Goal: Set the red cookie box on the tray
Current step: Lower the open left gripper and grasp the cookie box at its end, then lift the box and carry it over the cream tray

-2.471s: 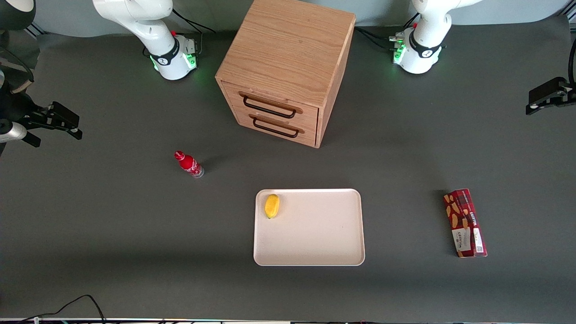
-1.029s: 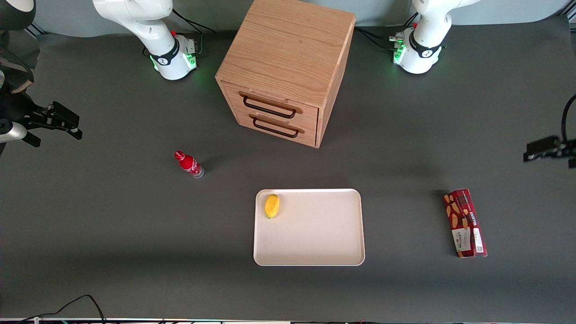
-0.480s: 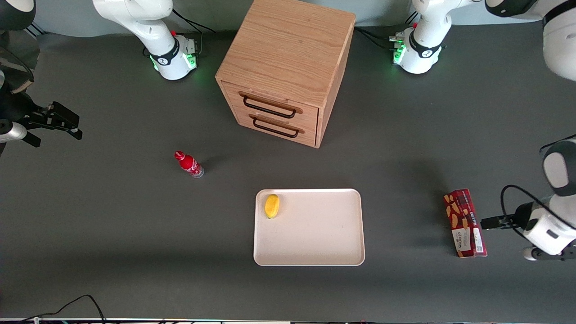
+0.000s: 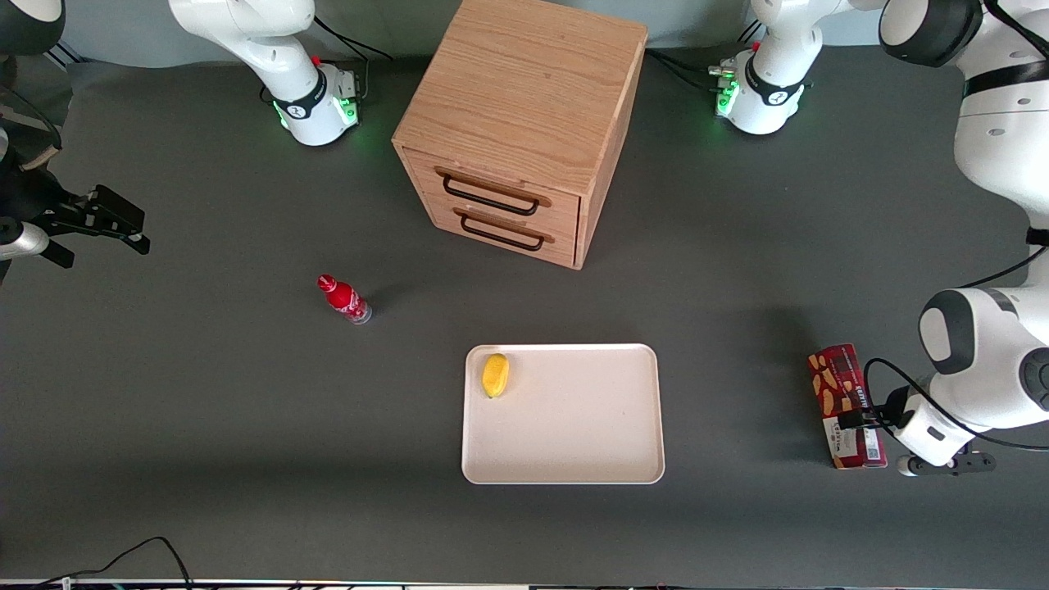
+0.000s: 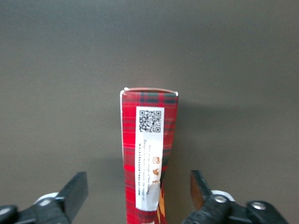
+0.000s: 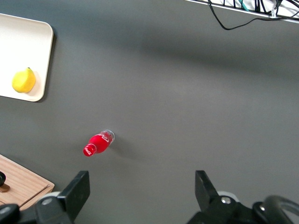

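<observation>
The left gripper (image 5: 138, 193) hangs over the red cookie box (image 4: 846, 406), fingers spread to either side of its narrow width for a grasp, while the box lies on the table well apart from the tray (image 4: 562, 467).

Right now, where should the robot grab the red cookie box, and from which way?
Probably from above, across its narrow width, around the middle. The red cookie box is long and slim and lies on the table apart from the tray. The gripper hovers over it, fingers open either side of its long walls.
</observation>
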Motion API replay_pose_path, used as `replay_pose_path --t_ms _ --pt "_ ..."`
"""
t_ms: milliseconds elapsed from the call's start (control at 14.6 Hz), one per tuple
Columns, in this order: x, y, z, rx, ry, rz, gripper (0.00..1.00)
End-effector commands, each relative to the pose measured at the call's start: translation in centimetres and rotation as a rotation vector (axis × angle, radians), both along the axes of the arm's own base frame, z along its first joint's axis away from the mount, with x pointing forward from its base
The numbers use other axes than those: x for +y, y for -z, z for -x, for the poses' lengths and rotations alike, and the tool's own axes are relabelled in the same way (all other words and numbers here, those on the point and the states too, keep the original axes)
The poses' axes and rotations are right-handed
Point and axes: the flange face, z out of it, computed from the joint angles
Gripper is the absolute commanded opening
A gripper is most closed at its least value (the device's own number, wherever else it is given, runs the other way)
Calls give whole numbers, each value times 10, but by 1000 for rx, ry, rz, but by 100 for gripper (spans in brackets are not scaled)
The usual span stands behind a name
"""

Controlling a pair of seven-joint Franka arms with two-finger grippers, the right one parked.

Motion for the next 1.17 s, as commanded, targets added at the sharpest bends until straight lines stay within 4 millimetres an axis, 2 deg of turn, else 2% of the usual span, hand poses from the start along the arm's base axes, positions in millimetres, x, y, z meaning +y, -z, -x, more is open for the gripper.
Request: replay_pose_path --t_ms 0,69,137,206,343,480,618,686,824,961,1098 --pt "-9 14 2 -1 -30 -20 50" --pt "-11 16 1 -8 -42 -19 26" --pt "-19 15 1 -10 -33 -20 8" --pt "-22 13 0 -13 -30 -22 0" --pt "-20 6 -2 -25 -16 -45 0" --pt "-22 -16 -10 -50 -16 -51 0" --pt "-38 -57 -16 -74 -5 -49 0" --pt "-45 -84 -18 -75 -2 -52 0" --pt "-66 -152 -14 -57 -26 -46 0" --pt "-96 -214 0 -38 -53 -21 0" --pt "-129 -273 26 -4 -59 -12 0"
